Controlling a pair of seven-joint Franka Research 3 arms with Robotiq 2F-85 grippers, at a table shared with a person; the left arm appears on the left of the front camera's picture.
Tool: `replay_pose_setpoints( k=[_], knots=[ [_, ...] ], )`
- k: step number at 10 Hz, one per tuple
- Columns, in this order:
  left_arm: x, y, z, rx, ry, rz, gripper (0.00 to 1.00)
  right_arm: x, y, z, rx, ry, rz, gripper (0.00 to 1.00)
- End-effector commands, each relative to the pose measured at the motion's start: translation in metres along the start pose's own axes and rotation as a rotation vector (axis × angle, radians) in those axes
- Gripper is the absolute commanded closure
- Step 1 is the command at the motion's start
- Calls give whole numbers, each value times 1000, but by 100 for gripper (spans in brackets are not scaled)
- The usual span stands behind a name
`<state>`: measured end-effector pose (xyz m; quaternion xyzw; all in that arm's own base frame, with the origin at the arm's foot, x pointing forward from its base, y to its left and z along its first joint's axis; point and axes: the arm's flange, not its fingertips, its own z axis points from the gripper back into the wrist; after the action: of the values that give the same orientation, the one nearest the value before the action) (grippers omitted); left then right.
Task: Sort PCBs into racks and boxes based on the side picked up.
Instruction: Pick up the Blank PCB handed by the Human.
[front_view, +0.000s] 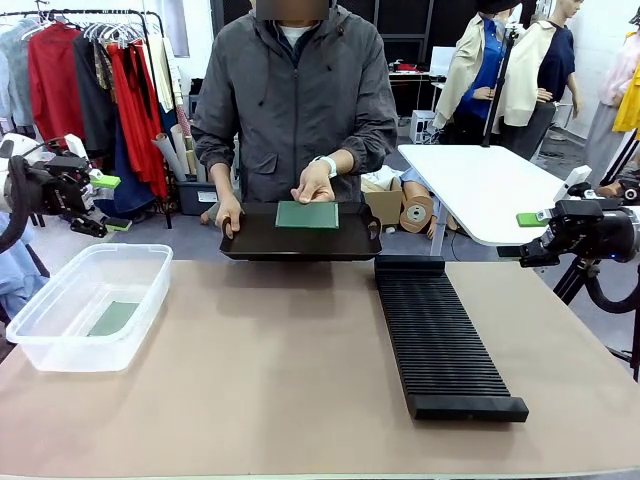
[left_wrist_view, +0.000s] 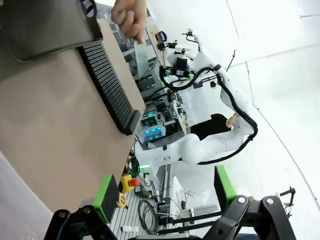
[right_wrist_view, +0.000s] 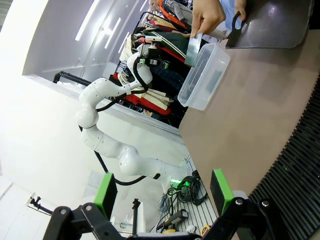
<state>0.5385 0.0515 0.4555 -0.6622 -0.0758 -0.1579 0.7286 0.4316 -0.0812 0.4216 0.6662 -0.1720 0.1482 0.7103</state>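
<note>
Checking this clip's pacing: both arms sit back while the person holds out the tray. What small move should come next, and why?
Probably one arm starts reaching toward the PCB above the tray: the person's hand holds it up there, and the left gripper and right gripper are open, holding nothing.

- One PCB (front_view: 307, 214), a thin rectangular board showing a plain dark green face, is held level over the black tray (front_view: 300, 245) at the far edge of the tabletop (front_view: 280, 380); a person's hand (front_view: 315, 185) is holding its far edge.
- A second PCB (front_view: 112, 318), paler green, is lying flat on the floor of the box.
- The box (front_view: 60, 345), a clear shallow tub with a rounded rim, is standing open at the left of the tabletop.
- The rack (front_view: 440, 340), long, black and closely slotted, is lying right of centre, its far end just beside the tray.
</note>
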Motion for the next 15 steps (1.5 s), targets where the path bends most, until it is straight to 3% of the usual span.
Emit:
replay_pose_setpoints(
  k=[1,15],
  knots=[
    [-1,1,1,19,-3,10,0,2,2,1,-1,0,10,0],
    [-1,1,1,19,-3,10,0,0,0,0,0,0,0,0]
  ],
)
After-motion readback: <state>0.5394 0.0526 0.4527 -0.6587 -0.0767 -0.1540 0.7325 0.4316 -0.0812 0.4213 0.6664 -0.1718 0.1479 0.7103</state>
